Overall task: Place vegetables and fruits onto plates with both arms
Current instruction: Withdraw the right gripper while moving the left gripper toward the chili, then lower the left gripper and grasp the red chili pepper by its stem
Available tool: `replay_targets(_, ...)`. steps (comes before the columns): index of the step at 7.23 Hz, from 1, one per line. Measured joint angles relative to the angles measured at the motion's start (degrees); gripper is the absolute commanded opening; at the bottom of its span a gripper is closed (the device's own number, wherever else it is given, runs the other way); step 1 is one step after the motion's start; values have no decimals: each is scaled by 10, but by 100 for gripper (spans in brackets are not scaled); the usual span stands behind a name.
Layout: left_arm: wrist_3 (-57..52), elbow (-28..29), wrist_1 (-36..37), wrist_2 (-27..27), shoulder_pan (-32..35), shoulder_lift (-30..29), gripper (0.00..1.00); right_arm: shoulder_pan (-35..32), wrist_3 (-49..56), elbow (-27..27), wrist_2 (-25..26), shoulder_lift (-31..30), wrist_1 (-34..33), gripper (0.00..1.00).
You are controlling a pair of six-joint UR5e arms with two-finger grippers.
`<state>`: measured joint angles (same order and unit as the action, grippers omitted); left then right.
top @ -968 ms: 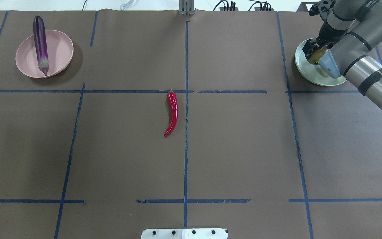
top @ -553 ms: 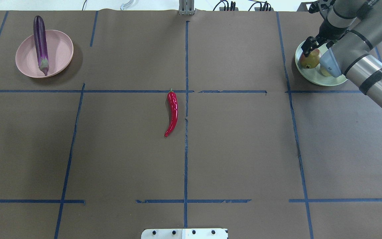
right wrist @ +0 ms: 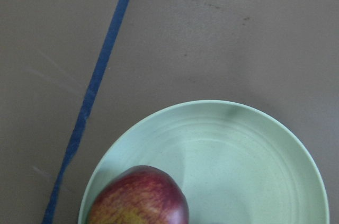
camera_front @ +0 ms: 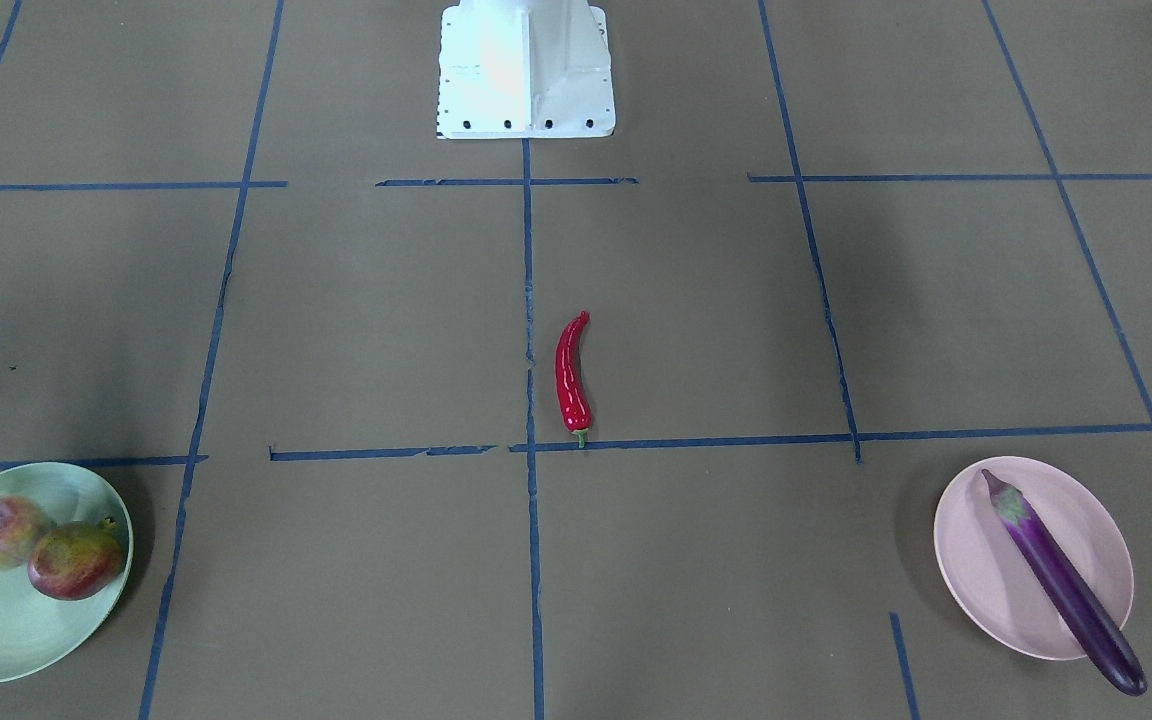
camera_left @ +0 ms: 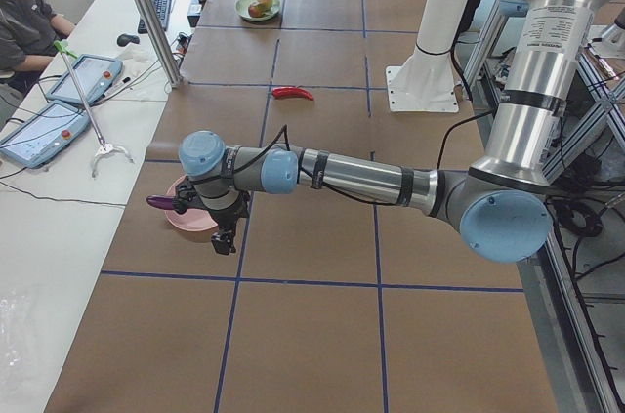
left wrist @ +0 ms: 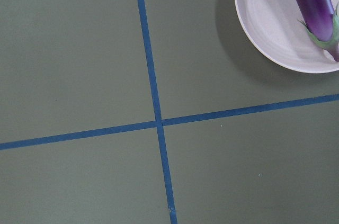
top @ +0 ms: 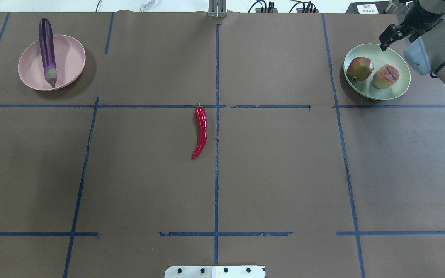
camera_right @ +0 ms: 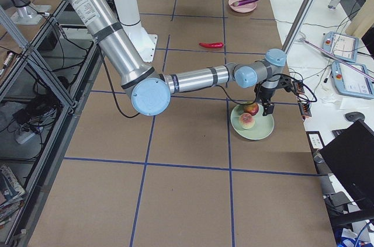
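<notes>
From the overhead feed, the brown counter (top: pixel 284 173) with its blue tape grid filled my screen. The left arm (camera_left: pixel 352 174) reached low across it in the left side camera, and the right arm (camera_right: pixel 198 76) stretched out to the green plate in the right side camera. The pink plate (top: pixel 68 58) sat at 10 o'clock on the counter and the green plate (top: pixel 369 90) at 2 o'clock, well apart.

The eggplant (top: pixel 47 50) lay across the pink plate, its cap toward 6 o'clock and its far end overhanging the rim at 12. The chili pepper (top: pixel 201 131) lay on the bare counter near the centre, on no plate, with its stem toward 12 o'clock.

On the green plate the pomegranate (top: pixel 359 68) rested at 9 o'clock, with the peach (top: pixel 386 76) just beside it toward 3.

The right gripper (top: pixel 392 38) hung above that plate's rim at 1 o'clock, fingers released and carrying nothing. The left gripper (camera_left: pixel 227 240) hovered beside the pink plate; its fingers stood open.
</notes>
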<state>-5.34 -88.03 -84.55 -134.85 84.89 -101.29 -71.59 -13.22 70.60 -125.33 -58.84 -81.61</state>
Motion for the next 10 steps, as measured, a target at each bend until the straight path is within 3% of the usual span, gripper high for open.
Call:
replay_targets(3, 30, -9, -39, 0, -46, -4, 100, -77, 102, 154, -57, -131, -119, 100)
replay_targets(6, 202, -65, -69, 4, -152, -27, 100, -109, 108, 291, -54, -312, -137, 100)
replay_targets(8, 365, -78, -70, 16, -239, -91, 100, -112, 104, 310, -57, -345, -124, 100)
replay_targets(10, 558, -76, -71, 95, -352, -165, 100, -112, 103, 317, -59, -345, -122, 100)
